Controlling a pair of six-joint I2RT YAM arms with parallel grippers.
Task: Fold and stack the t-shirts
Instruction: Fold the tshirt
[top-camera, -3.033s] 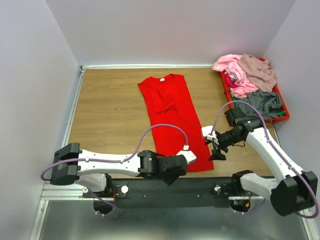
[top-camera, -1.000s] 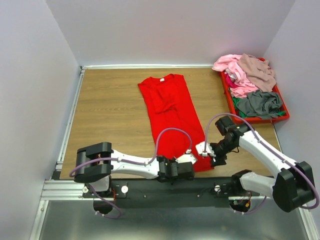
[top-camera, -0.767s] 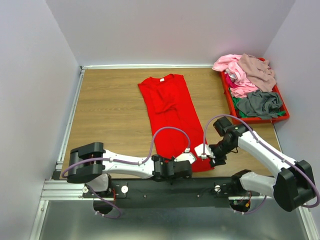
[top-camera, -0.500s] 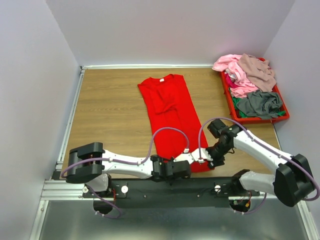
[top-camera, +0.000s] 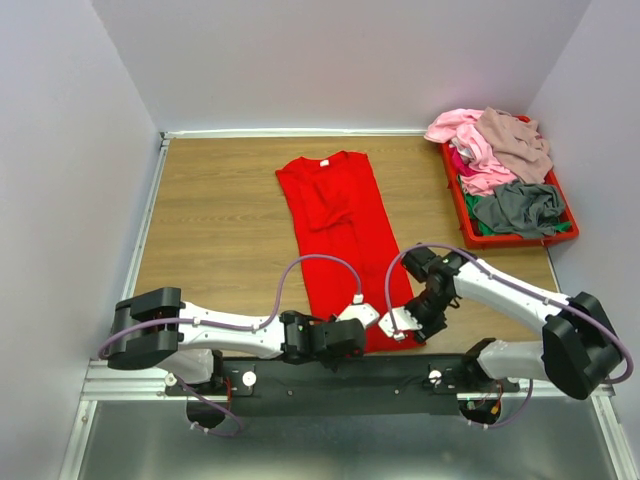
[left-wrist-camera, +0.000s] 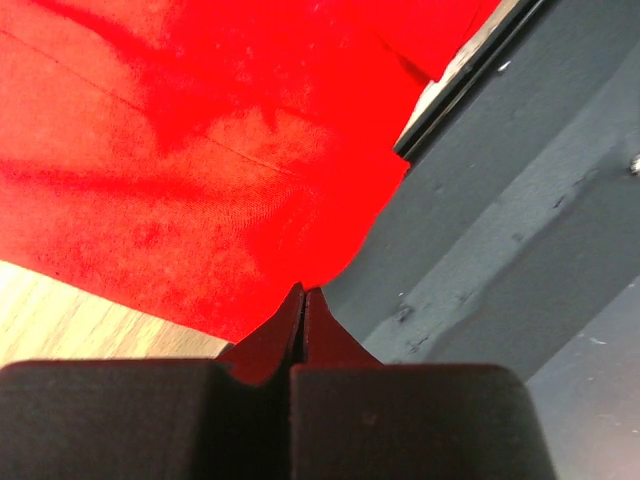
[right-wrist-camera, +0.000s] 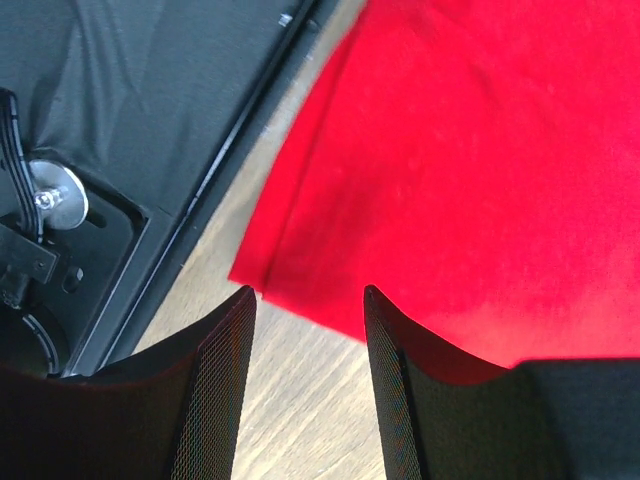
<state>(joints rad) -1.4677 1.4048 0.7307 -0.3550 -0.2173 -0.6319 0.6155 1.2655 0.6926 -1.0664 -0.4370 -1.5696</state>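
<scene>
The red t-shirt (top-camera: 338, 225) lies flat on the tabletop (top-camera: 220, 220), folded into a long strip, its collar at the far end and its hem at the near edge. The left fingers (left-wrist-camera: 335, 350) are clenched on one near corner of the hem, with red cloth pinched between them. The right fingers (right-wrist-camera: 225, 340) stand apart, released, straddling the other hem corner. The pink (top-camera: 470, 150), mauve (top-camera: 515, 140) and grey (top-camera: 518, 208) t-shirts sit heaped in a red tray (top-camera: 520, 240) at the right.
</scene>
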